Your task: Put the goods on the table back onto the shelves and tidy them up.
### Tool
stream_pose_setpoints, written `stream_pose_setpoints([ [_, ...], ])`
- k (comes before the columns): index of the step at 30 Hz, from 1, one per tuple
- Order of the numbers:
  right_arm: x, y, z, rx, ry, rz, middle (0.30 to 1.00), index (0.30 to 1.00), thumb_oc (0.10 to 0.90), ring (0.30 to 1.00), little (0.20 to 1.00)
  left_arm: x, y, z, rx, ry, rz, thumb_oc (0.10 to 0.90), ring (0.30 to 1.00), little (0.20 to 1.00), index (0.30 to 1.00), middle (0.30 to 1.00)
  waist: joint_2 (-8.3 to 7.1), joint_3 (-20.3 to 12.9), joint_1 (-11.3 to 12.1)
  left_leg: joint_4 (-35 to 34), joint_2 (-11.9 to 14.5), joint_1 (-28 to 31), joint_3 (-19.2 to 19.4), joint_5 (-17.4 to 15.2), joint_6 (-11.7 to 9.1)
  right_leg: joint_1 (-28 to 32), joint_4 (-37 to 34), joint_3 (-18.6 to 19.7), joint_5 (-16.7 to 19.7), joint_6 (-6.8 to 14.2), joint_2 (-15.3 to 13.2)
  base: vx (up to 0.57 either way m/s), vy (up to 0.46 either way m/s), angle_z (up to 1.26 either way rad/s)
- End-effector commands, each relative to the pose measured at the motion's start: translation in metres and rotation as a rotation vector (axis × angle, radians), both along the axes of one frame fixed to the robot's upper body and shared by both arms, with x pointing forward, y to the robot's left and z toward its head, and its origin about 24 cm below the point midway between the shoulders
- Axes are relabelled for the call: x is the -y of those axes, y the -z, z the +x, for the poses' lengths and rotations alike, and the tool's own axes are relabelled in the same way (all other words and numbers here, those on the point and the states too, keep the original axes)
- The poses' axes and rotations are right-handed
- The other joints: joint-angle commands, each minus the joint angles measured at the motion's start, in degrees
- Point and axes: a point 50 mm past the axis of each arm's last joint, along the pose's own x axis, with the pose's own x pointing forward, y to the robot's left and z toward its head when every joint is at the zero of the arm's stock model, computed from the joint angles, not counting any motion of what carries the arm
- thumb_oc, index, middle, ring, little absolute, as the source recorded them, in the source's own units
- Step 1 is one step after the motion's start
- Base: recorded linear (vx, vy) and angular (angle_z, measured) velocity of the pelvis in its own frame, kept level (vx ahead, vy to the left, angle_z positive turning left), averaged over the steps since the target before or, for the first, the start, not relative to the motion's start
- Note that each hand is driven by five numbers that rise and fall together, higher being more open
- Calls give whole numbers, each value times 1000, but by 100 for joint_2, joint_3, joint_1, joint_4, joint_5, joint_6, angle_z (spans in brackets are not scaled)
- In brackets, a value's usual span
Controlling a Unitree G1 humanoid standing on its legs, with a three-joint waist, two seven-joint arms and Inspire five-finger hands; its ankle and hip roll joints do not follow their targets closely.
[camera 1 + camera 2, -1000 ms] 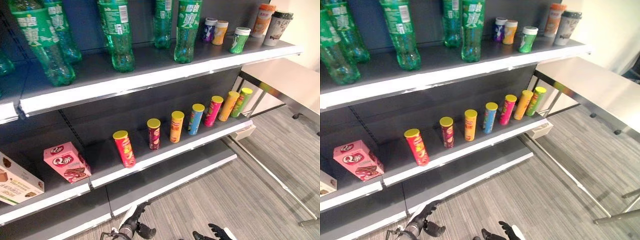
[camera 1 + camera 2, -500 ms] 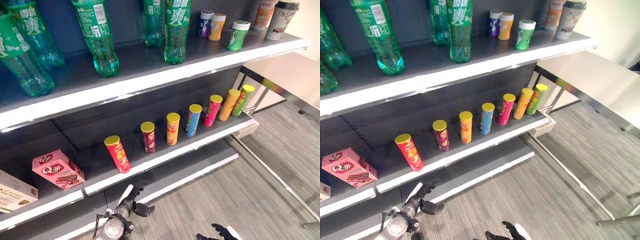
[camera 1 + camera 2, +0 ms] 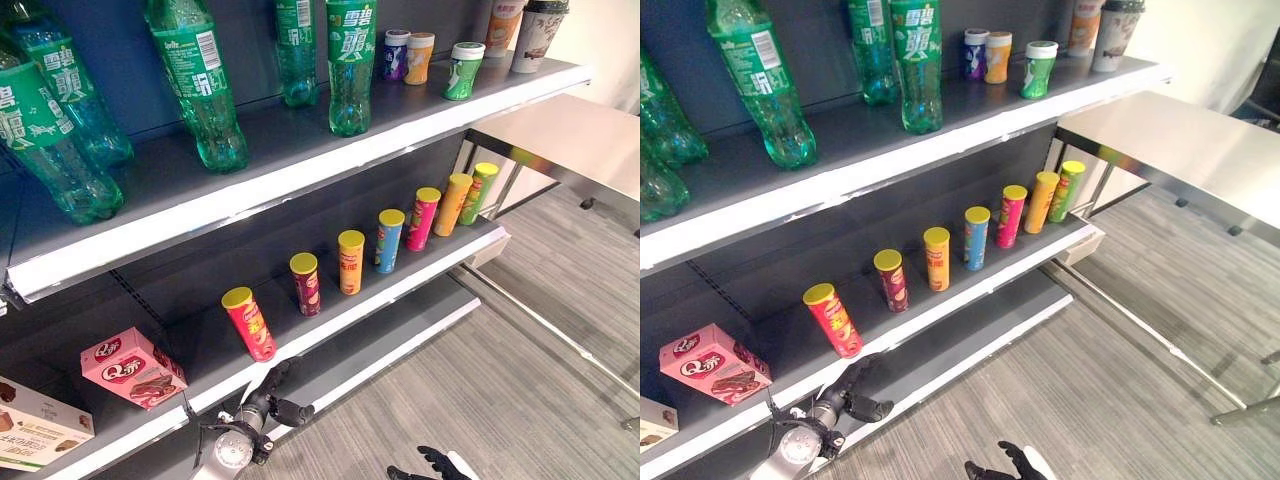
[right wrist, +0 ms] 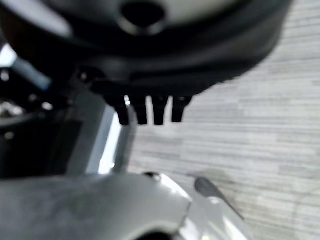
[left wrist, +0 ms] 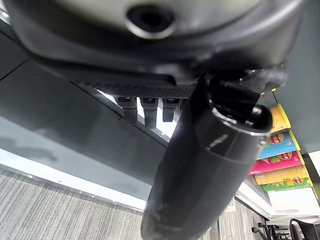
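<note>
A row of several chip cans (image 3: pixel 351 261) stands on the middle shelf (image 3: pixel 400 290); the leftmost, a red can (image 3: pixel 248 323), leans to one side. A pink box (image 3: pixel 132 366) and a beige box (image 3: pixel 40 425) lie further left on that shelf. My left hand (image 3: pixel 265 400) is open and holds nothing, just below the shelf's white front edge, under the red can. Its straight fingers (image 5: pixel 145 107) point at the dark shelf, with the chip cans (image 5: pixel 277 145) off to the side. My right hand (image 3: pixel 430 465) hangs low over the floor, open and holding nothing, fingers (image 4: pixel 150 110) straight.
Green bottles (image 3: pixel 199 85) and several cups (image 3: pixel 462 70) stand on the top shelf (image 3: pixel 300 150). A bare lower shelf (image 3: pixel 380 345) juts out near the floor. A metal table (image 3: pixel 570 145) adjoins the shelves at the right, its legs reaching over the grey floor (image 3: pixel 520 400).
My left hand has moved across and slightly up, just below the middle shelf's front edge. The camera has shifted, so the shelves sit differently. The right hand stays low.
</note>
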Motion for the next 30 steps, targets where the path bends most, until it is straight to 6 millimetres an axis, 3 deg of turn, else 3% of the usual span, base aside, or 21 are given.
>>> stream_pose_setpoints([
  [1, -18, -2, 4, 42, -64, 47, 900, 900, 800, 900, 900, -5, -37, 35, 211, -32, -48, 800, 900, 900, 900, 900, -550, -45, -26, 24, 292, 198, -20, -234, -472, 112, -679, 135, 428, 287, -173, 6, -13, -3],
  [15, -22, -2, 6, 50, -93, 46, 900, 900, 800, 900, 900, -16, -23, 38, 163, -163, -23, 800, 900, 900, 900, 900, -598, 57, -77, 24, 329, 73, 16, -252, -483, -73, -679, 189, 482, 320, -164, -2, -2, -1],
  [30, -29, -11, 22, 129, -146, 71, 900, 900, 800, 900, 900, -27, -37, 70, 253, -268, 51, 800, 900, 900, 900, 900, -640, 353, -228, 24, 386, -246, 144, -204, -517, -582, -679, 397, 645, 342, -156, -33, -11, -8],
])
